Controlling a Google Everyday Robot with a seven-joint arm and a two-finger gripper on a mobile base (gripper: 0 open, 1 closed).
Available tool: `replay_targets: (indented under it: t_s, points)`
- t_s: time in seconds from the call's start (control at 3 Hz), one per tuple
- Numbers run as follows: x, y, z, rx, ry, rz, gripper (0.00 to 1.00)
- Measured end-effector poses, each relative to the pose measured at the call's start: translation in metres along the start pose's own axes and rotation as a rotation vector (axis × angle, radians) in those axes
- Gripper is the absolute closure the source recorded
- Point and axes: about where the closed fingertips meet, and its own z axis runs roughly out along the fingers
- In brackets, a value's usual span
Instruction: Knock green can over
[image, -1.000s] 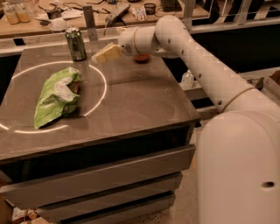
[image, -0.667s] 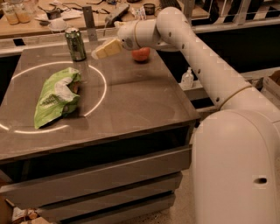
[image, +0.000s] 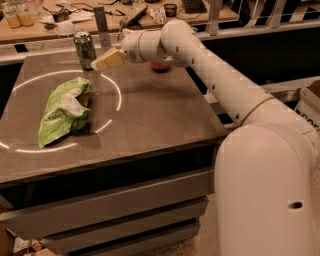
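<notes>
Green can (image: 84, 49) stands upright near the back-left of the grey table (image: 150, 125), just at the top of a bright light ring (image: 119, 97) cast on the surface. Gripper (image: 100, 63) hangs just right of the can, abt mid-can height, pointing at it. Touching or a hair apart, can't tell. Also can't tell from here if the gripper's clenched or released. White arm (image: 210, 75) reaches in from the right, across the back of the table.

Red apple (image: 160, 65) sits behind the arm, mostly hidden, well right of the can. Light green snack bag (image: 62, 110) lies crumpled toward the front-left, apart from the can & off the line btwn gripper & can. Just behind the can & gripper, a grey upright metal post (image: 103, 25) at the table's back edge. Beyond that, a wood bench (image: 30, 31) w/ clutter: white bowl (image: 64, 29), jars (image: 12, 15).
</notes>
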Motion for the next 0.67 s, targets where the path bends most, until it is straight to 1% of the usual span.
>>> replay_targets:
  t_s: [0.33, 0.67]
  points:
    - [0.008, 0.003, 0.031, 0.035, -0.017, 0.043, 0.00]
    - [0.012, 0.003, 0.059, 0.057, -0.035, 0.062, 0.00]
